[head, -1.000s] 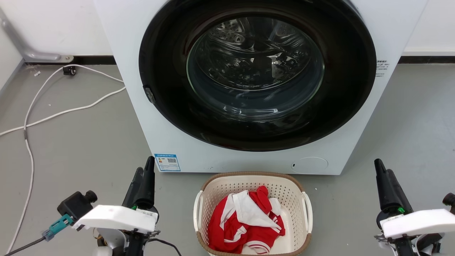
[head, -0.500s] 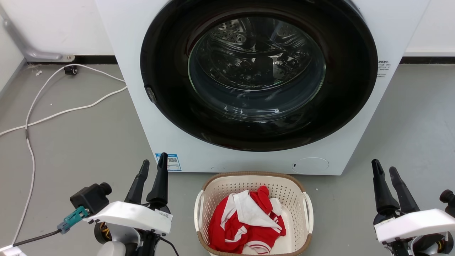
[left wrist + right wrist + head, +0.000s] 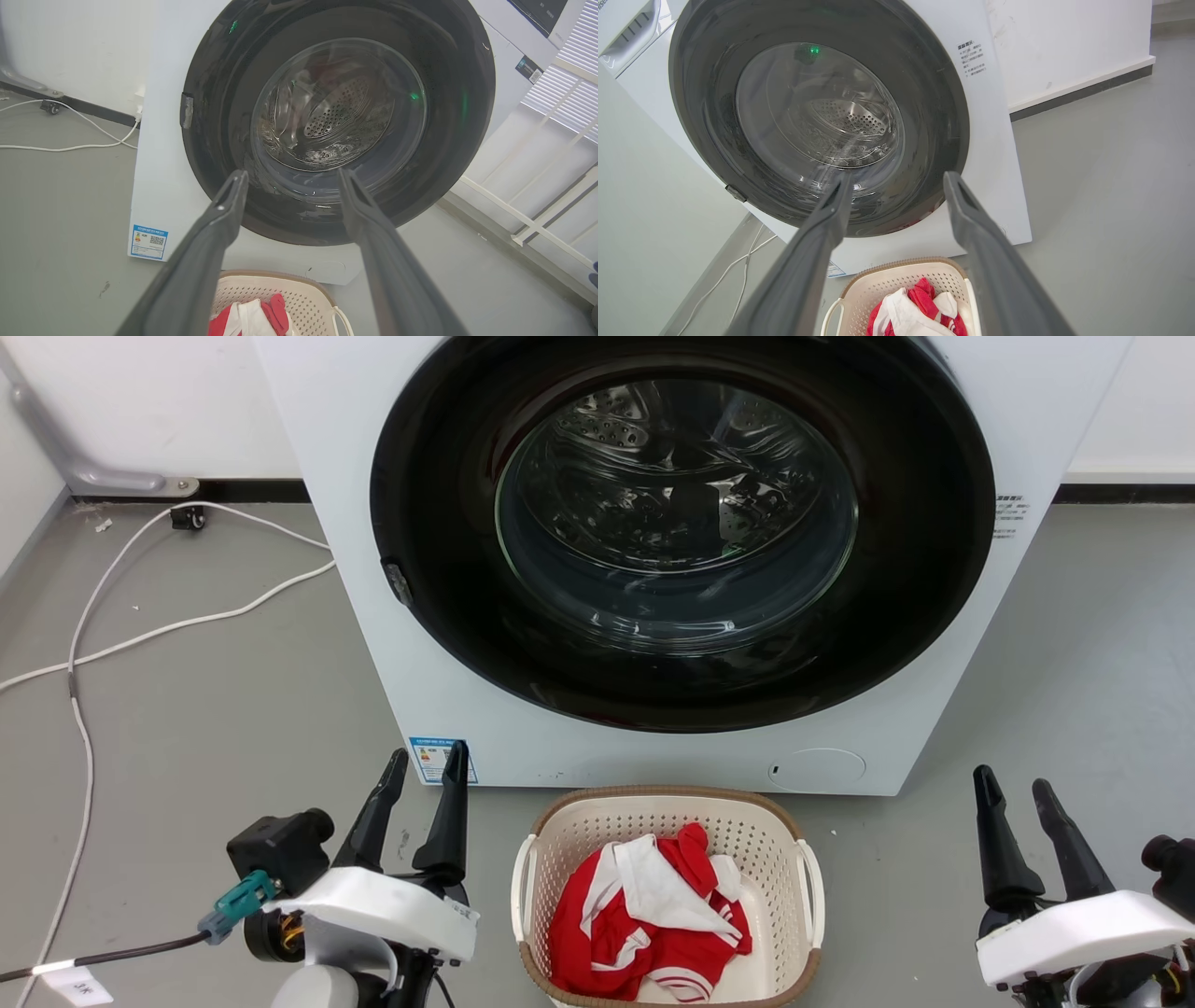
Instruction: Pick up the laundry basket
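Observation:
The laundry basket is cream plastic with perforated walls, a brown rim and white side handles. It stands on the floor in front of the washing machine, holding red and white clothes. My left gripper hangs open to the basket's left, apart from it. To the right of the basket my right gripper is open too, with nothing between its fingers. The basket shows at the bottom of the left wrist view between the spread fingers of the left gripper. The right wrist view has the basket below the right gripper.
A white washing machine with a shut round dark door rises right behind the basket. White cables trail over the grey floor at the left. A wall runs behind, and a white railing stands to the machine's right.
Both grippers stayed open. The left gripper has moved right, closer to the basket; the right one has stayed about where it was. The basket has not moved.

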Controlling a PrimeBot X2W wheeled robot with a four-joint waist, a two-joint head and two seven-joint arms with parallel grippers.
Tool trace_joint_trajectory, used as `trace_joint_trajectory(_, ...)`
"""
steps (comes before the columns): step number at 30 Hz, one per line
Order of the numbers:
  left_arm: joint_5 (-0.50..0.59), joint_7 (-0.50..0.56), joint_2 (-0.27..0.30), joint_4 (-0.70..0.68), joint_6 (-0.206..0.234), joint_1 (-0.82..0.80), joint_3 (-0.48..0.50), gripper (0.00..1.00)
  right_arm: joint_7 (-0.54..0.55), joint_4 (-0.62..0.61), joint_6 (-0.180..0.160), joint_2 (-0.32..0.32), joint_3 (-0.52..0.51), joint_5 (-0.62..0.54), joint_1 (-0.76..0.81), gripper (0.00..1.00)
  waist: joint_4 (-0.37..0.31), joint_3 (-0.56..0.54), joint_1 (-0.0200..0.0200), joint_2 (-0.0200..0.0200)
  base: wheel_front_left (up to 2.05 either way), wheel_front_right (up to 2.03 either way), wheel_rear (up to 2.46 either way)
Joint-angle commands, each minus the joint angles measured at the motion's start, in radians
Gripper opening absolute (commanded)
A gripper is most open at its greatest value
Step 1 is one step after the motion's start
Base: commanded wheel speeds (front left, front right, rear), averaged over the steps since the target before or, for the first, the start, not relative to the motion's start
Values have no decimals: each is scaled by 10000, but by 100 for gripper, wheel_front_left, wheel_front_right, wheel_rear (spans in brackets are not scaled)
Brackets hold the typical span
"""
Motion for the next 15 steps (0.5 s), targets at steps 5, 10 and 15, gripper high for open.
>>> trace_joint_trajectory(5, 711, -194, 112, -34, 81, -255, -224, 100, -102, -111, 16, -16, -62, -712, 27, 100, 15, 4, 0, 0, 0, 0, 0)
trace_joint_trajectory(10, 1269, -308, 173, 15, 185, -257, -412, 100, -164, -18, 17, -15, -62, -1210, 50, 100, 34, -2, 0, 0, 0, 0, 0)
trace_joint_trajectory(15, 1775, -435, 225, 76, 259, -250, -581, 100, -241, 47, 18, -15, -85, -1672, 66, 100, 65, -11, 0, 0, 0, 0, 0)
